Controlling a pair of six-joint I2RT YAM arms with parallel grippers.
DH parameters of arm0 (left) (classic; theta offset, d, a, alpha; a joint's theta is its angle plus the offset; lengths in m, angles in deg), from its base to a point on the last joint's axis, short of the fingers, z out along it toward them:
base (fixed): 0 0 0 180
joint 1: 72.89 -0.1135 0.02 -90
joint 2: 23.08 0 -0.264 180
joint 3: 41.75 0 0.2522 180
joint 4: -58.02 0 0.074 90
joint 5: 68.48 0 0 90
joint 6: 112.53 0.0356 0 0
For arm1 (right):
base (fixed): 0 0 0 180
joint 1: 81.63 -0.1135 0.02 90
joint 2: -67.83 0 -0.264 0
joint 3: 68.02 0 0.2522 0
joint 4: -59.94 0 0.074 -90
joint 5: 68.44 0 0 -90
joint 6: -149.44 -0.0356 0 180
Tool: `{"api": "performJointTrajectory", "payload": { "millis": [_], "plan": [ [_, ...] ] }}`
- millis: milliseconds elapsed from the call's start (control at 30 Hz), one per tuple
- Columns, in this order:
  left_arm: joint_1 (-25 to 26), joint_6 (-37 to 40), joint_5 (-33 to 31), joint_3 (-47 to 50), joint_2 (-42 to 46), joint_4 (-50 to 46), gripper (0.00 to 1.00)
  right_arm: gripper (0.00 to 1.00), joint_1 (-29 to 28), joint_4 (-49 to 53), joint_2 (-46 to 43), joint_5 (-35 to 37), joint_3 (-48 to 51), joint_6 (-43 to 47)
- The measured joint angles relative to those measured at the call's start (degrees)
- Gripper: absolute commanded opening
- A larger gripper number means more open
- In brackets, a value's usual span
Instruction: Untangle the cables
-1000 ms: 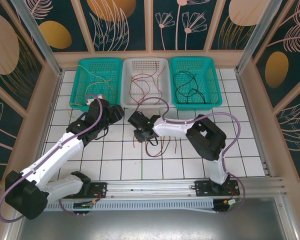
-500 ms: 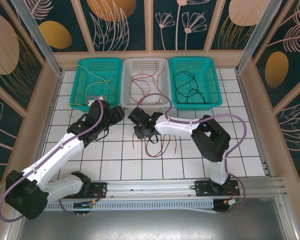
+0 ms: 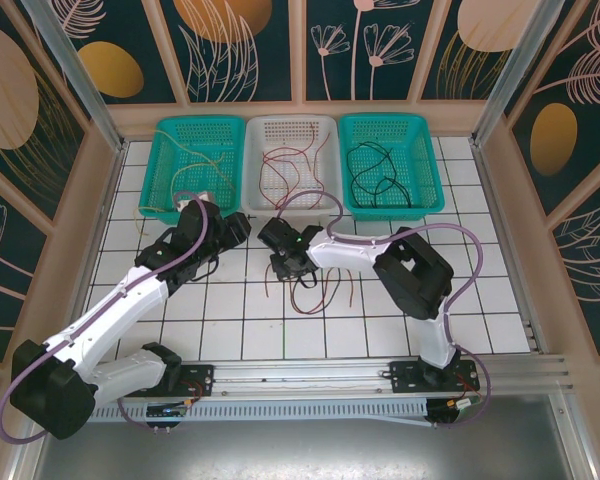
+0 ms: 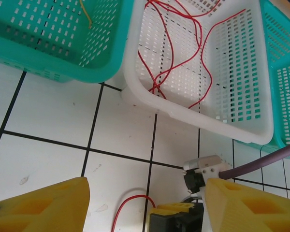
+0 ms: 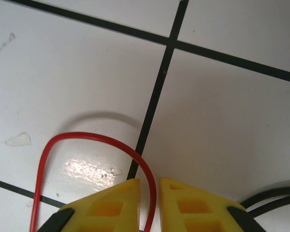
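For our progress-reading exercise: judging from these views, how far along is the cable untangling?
Done: a yellow cable lies in the left teal basket, red cables in the white basket, black cables in the right teal basket. At hand: the right fingers are closing on a red cable looping over the tiles; the left fingers stand open near the baskets. Left: red and black strands lie crossed on the tiles.

You have the left basket (image 3: 193, 121), middle basket (image 3: 292, 120) and right basket (image 3: 388, 118) in a row at the far side of the table (image 3: 380, 330), cables (image 3: 372, 178) lying in each, and loose cables (image 5: 92, 136) on the table near of the middle one, under the right gripper (image 5: 149, 193), the left gripper (image 3: 235, 228) to its left.
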Motion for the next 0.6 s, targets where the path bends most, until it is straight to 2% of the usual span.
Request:
{"api": "performJointTrajectory", "payload": {
  "millis": [133,333,433,533,600],
  "plan": [
    [0.0,0.5,1.0,0.0,0.0,1.4,0.65,0.00,0.2,-1.5,-0.5,-0.5,1.6,-0.2],
    [0.0,1.9,2.6,-0.2,0.0,3.2,0.66,0.00,1.7,-3.1,-4.1,-0.7,5.2,-0.5],
    [0.0,2.8,3.4,-0.5,0.0,4.6,0.67,0.00,2.2,-5.5,-9.2,-1.1,8.1,-0.5],
    [0.0,4.3,4.5,-1.1,0.1,6.0,0.60,0.00,3.0,-9.5,-17.0,-3.2,12.2,-0.6],
    [0.0,5.4,5.8,-1.1,0.6,7.9,0.60,0.00,4.4,-13.0,-23.0,-5.4,15.3,-0.6]
  ]
}}
